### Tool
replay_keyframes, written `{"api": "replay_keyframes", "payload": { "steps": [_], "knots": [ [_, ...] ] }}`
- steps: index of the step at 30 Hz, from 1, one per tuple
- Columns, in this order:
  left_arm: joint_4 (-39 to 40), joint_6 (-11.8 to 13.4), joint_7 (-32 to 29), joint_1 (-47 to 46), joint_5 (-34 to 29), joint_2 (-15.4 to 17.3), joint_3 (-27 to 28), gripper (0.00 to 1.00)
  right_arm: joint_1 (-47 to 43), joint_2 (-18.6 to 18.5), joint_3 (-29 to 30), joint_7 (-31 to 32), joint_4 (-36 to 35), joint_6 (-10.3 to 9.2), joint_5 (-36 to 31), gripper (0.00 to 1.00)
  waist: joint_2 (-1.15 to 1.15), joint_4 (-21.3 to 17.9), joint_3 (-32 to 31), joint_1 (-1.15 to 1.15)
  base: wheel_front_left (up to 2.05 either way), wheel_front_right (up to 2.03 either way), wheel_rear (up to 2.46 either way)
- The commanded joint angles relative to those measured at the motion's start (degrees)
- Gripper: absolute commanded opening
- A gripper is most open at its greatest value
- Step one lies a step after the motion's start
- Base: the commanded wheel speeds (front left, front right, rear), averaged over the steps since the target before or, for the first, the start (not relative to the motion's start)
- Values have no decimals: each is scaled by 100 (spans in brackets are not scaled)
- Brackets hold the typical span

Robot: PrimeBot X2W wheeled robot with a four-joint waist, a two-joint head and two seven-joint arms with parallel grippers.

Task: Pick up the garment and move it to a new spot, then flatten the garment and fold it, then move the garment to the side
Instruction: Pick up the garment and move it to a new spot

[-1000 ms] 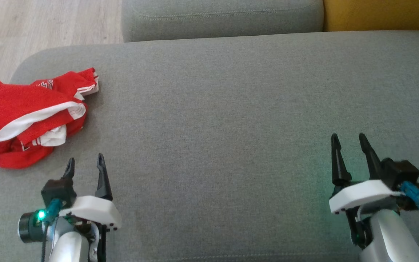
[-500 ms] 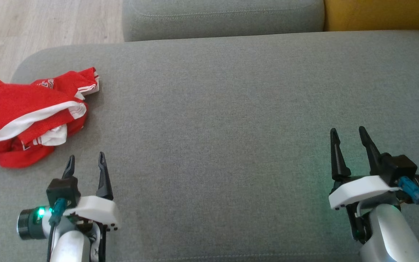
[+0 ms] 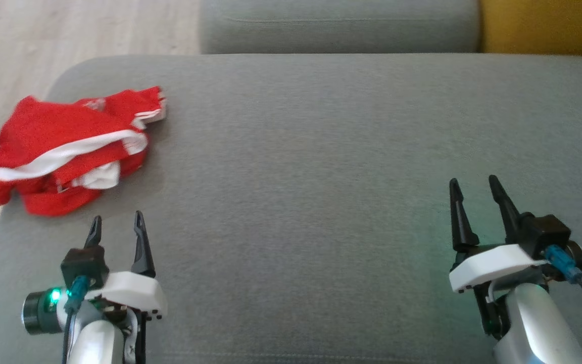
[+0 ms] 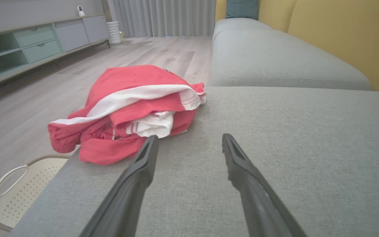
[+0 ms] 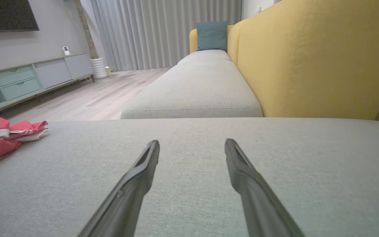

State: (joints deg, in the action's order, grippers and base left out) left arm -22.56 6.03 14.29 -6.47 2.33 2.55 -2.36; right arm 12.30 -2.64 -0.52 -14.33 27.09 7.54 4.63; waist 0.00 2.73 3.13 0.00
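— Where do the grippers sit?
— The left gripper (image 3: 117,216) is at the lower left of the head view, its two dark fingers spread apart and empty. The right gripper (image 3: 473,179), at the lower right, is spread too and holds nothing.
— And the garment?
— The crumpled red-and-white jersey garment (image 3: 68,146) lies at the upper left, near the left fingertips but apart from them. It rests on a corner of the wide grey fabric sofa cushion (image 3: 311,151), partly overhanging its edge.

One garment (image 3: 68,131), one basket (image 4: 15,194), one teal pillow (image 5: 212,35), and two grippers (left gripper (image 3: 118,217), right gripper (image 3: 473,179)).
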Motion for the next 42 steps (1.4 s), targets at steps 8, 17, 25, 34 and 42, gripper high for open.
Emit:
{"api": "replay_keyframes", "payload": {
  "steps": [8,17,25,34,42],
  "knots": [
    [249,-15,71,-197,81,52,325,100,161,-24,-353,-67,-177,-5,118,100,0,1068,-25,0,0,0,0],
    [318,-9,71,-76,113,51,605,100,171,-24,-487,-67,-156,-5,206,100,0,2046,30,0,0,0,0],
    [313,-32,71,-5,181,46,868,100,228,-24,-572,-67,-133,-5,198,100,0,2554,121,0,0,0,0],
    [252,-133,71,-70,322,37,1075,100,363,-24,-711,-67,-106,-5,151,100,0,2503,333,0,0,0,0],
    [33,-401,71,-542,584,34,1156,100,575,-46,-790,-67,-143,-5,-77,100,0,2094,823,0,0,0,0]
  ]
}}
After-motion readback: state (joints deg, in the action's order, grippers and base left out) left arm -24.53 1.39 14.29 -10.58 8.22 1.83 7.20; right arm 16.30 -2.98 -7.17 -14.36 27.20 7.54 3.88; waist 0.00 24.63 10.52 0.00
